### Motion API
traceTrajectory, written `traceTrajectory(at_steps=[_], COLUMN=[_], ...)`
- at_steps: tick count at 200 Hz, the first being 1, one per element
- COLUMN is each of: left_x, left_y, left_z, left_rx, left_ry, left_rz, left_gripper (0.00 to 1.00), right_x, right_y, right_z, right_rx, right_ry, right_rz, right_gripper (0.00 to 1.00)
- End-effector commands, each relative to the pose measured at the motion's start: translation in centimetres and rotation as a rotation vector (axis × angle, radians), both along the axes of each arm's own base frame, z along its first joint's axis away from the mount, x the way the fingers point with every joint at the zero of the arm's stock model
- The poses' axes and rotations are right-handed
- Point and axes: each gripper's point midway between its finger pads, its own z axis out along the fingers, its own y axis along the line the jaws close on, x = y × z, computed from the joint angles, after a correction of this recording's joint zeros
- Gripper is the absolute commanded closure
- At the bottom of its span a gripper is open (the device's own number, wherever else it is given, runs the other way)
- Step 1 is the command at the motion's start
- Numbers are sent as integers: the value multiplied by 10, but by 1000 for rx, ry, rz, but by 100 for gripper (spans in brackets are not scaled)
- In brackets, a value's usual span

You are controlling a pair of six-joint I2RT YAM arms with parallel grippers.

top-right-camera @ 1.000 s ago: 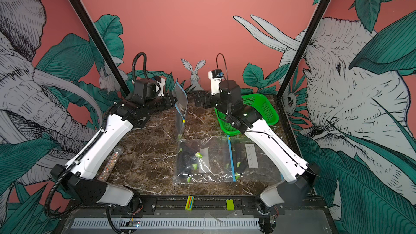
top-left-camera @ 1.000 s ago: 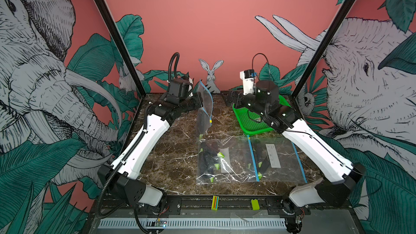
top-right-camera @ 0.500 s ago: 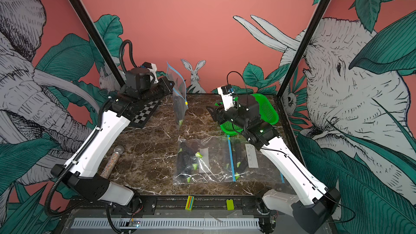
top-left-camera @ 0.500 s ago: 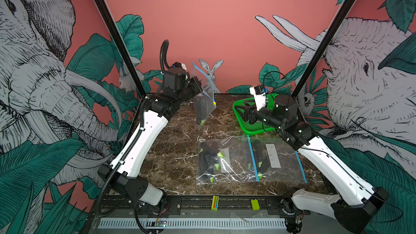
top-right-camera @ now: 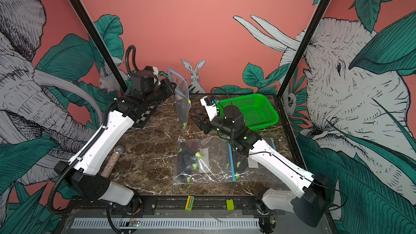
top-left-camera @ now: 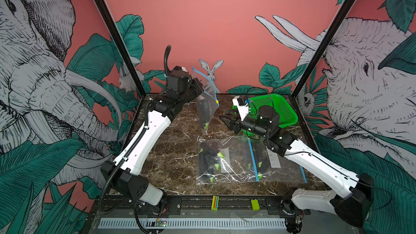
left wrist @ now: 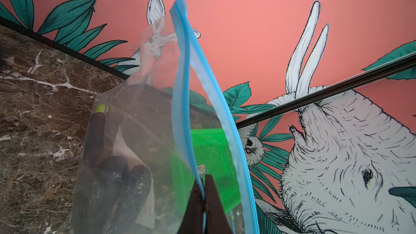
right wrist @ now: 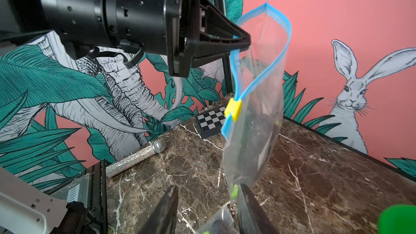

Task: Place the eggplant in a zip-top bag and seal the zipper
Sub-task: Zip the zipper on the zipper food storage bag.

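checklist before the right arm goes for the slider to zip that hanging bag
1. Left gripper shut on the bag by its zipper: ok.
2. Eggplant inside the bag: ok.
3. Mouth zipped shut: not ok, it gapes, and the slider sits at one end.
4. Right gripper empty, jaws apart: ok.
5. Right gripper level with the slider: ok, roughly.
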Motion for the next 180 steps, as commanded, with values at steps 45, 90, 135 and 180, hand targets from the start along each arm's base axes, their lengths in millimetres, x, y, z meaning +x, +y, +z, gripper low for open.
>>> traceTrajectory(at_steps=[45, 90, 135, 180], left_x=[0, -1, -2, -2], left_y=[1, 0, 1, 0], left_z=[17, 16, 20, 21], left_rx=[-39, -33, -36, -39], left_ry=[-43, -43, -51, -53], left_rz=[0, -7, -9, -13], left_gripper=[100, 100, 100, 100], right_x=[14, 26, 31, 32], right_y=[11, 20, 24, 20], right_z=[36, 36, 30, 30], right_rx=[102, 98, 106, 115], right_ry=[-105, -101, -88, -96], right_rz=[-63, -70, -77, -99], right_gripper=[65, 67, 72, 80])
